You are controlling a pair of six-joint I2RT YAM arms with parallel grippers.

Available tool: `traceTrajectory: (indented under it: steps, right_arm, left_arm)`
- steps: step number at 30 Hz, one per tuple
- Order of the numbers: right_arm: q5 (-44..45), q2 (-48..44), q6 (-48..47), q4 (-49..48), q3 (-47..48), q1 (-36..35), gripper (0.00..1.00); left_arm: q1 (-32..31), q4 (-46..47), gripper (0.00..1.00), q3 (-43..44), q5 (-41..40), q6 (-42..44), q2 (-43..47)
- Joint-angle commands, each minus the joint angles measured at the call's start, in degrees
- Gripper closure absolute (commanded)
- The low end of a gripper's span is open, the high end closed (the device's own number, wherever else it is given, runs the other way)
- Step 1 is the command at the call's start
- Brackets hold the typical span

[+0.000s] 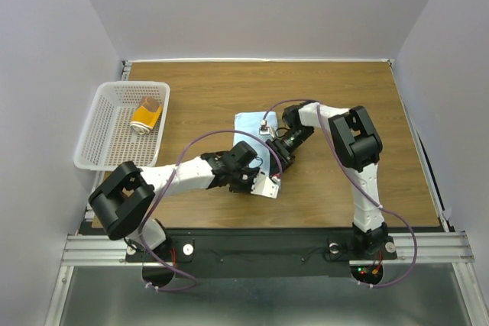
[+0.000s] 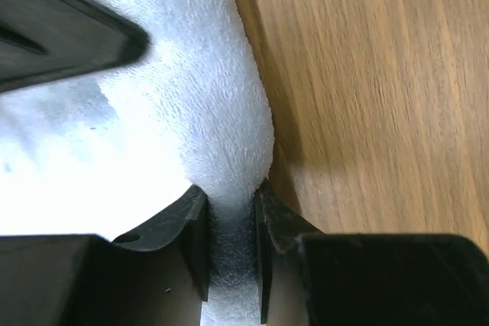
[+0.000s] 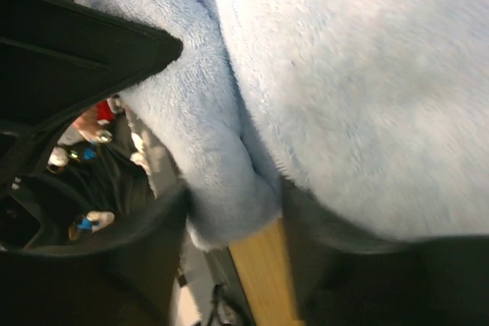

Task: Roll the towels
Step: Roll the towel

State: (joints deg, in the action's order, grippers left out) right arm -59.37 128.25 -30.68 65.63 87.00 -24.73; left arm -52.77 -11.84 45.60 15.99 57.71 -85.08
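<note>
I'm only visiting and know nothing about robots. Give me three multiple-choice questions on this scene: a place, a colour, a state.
1. Where is the yellow towel? A) in the white basket B) under the arms C) hanging off the table
2. What colour is the other towel? A) green B) red C) light blue
3. The left hand is: A) wide open in the air B) pinching that towel C) inside the basket
Answers: 1A, it lies rolled in the basket; 2C, pale blue from above; 3B, cloth squeezed between its fingers.

Wooden table: basket, blue towel
</note>
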Motion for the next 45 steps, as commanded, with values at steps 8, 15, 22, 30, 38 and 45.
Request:
traceTrajectory:
  steps: [8, 15, 22, 30, 38, 45]
  right_arm:
    - [5.0, -18.1, 2.5, -3.8, 2.5, 9.3, 0.09]
    - [13.6, -36.4, 3.3, -14.1, -5.6, 10.8, 0.0]
    - [15.5, -48.0, 2.5, -17.4, -14.2, 6.0, 0.02]
    - [36.0, -47.0, 6.5, -28.9, -18.8, -9.6, 0.09]
    - [49.2, -39.2, 4.6, -40.8, -23.2, -22.1, 0.13]
    - [55.7, -34.5, 3.1, -51.4, -29.6, -26.8, 0.15]
  left_arm:
    - [7.8, -23.0, 0.92, 13.9, 15.9, 1.3, -11.1]
    - [14.8, -34.3, 0.89, 23.7, 24.9, 3.5, -21.6]
    - [20.6, -45.2, 0.86, 36.4, 29.4, 5.5, -36.4]
    - [23.2, -51.9, 0.84, 48.5, 31.4, 5.5, -46.2]
    - [23.6, -52.1, 0.81, 52.9, 30.8, 4.1, -50.8]
    - [24.4, -52.1, 0.75, 53.8, 31.6, 3.9, -51.8]
